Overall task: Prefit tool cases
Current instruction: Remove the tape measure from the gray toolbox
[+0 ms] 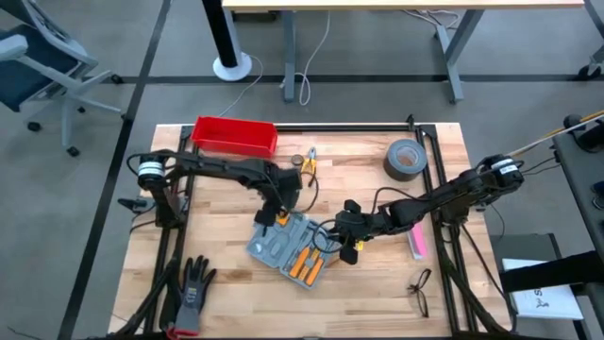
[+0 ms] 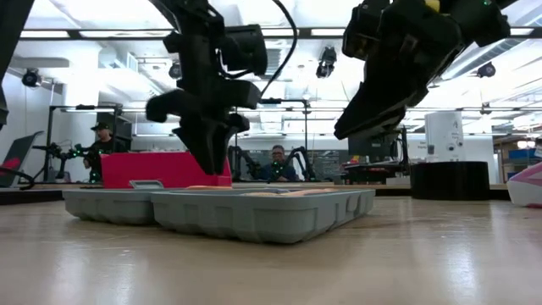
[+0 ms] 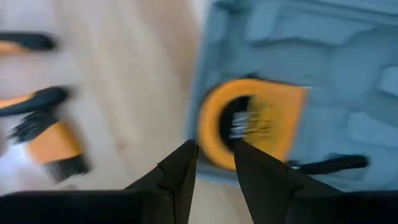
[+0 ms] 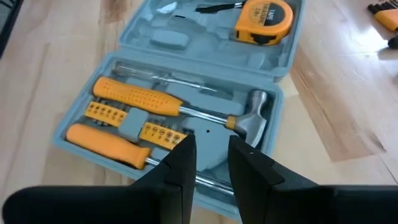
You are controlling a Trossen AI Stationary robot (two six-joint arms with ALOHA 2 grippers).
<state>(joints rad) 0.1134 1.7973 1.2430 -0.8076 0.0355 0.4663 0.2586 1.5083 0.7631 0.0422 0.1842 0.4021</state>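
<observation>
Tool case point(image 1: 288, 246): lies open and flat on the table point(image 1: 226, 293) near its middle, both grey-blue halves up, its long axis running from about 10 o'clock to 4 o'clock in the high view.

Contents: a yellow tape measure point(image 4: 266, 20) sits in the half toward 10 o'clock; a hammer point(image 4: 186, 107), an orange-handled screwdriver point(image 4: 109, 144) and a bit rack point(image 4: 140, 124) sit in the half toward 4 o'clock.

Left gripper point(image 1: 271, 215): hangs over the case's 10 o'clock half, at the edge nearest the red bin point(image 1: 235, 136). Its fingers point(image 3: 177, 180) stand a narrow gap apart with nothing between them; the tape measure lies just beyond the tips.

Right gripper point(image 1: 351, 247): hovers at the case's 3 o'clock edge, fingers point(image 4: 249, 171) a narrow gap apart and empty, pointing across the hammer half.

Loose tools: pliers point(image 1: 307, 162) lie at 12 o'clock from the case, well apart.

Key relation: each arm is nearest its own half of the case, left over the tape measure, right over the hammer.

Judgement: seating a tool probably falls to whichever arm already hangs over that slot.
</observation>
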